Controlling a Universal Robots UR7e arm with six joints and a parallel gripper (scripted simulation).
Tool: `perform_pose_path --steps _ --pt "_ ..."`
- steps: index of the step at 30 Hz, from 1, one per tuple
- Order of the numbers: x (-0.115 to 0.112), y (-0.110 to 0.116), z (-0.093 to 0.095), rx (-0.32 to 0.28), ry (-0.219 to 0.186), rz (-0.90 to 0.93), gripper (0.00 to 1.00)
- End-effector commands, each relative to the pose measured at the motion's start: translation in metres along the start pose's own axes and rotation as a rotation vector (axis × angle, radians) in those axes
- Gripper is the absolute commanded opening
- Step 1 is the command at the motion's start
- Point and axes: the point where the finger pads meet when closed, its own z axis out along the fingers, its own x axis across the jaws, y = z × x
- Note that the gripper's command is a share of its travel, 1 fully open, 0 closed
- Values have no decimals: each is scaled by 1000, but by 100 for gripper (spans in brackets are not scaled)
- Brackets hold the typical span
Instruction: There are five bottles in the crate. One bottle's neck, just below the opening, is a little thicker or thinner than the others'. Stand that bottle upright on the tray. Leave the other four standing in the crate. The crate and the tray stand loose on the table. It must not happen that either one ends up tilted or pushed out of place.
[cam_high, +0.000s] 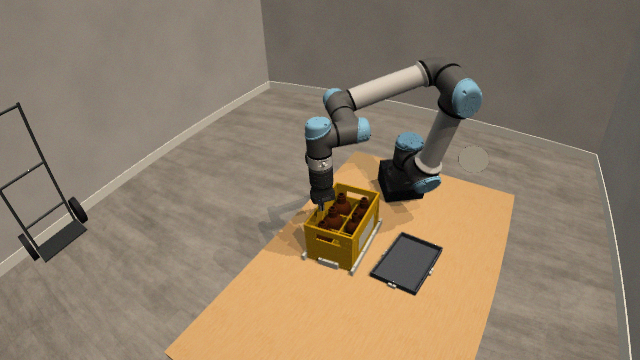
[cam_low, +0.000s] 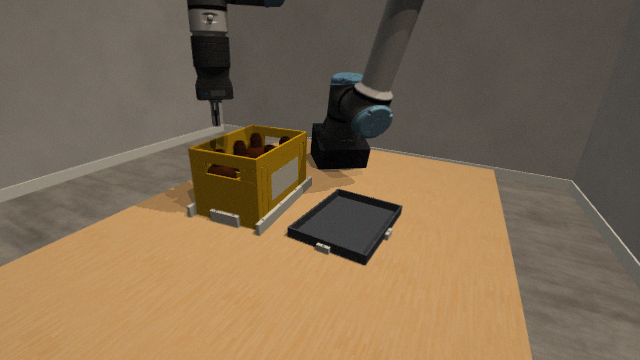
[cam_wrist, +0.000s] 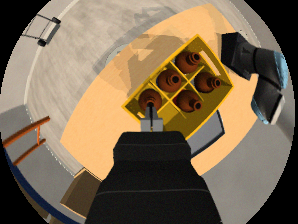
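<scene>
Several brown bottles stand in the yellow crate (cam_high: 327, 251) (cam_low: 225, 197) (cam_wrist: 182, 123). One compartment, nearest the tray in the wrist view, holds no bottle. A corner bottle (cam_wrist: 149, 98) is partly hidden by my fingers in the wrist view. Others are a middle bottle (cam_high: 334, 220) (cam_wrist: 169, 80) and a far bottle (cam_high: 342, 206) (cam_wrist: 188, 61). I cannot tell which neck differs. My gripper (cam_high: 321, 208) (cam_low: 216, 124) (cam_wrist: 150, 112) is shut with nothing between its fingers. It points down, its tips above the crate's rim in the exterior view. The black tray (cam_high: 407, 262) (cam_low: 345, 225) (cam_wrist: 212, 135) is empty.
Pale rails (cam_high: 366, 247) (cam_low: 284, 205) stand along the crate's foot. Small pale blocks (cam_high: 392, 285) (cam_low: 323, 248) sit at the tray's edges. The crate has thin dividers and raised walls. The robot's black base (cam_high: 400, 185) (cam_low: 340, 150) stands behind the crate and tray.
</scene>
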Motion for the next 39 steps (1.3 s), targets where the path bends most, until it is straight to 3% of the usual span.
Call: perform_pose_path --steps 1,17,19,24,35,36,39 --pt "0 0 -1 0 -1 0 0" --pt "0 1 -1 0 -1 0 0" --pt "9 11 0 0 -1 0 0" --pt "58 58 0 0 -1 0 0" --pt "62 61 0 0 -1 0 0" --pt "62 61 0 0 -1 0 100" --pt "62 61 0 0 -1 0 100"
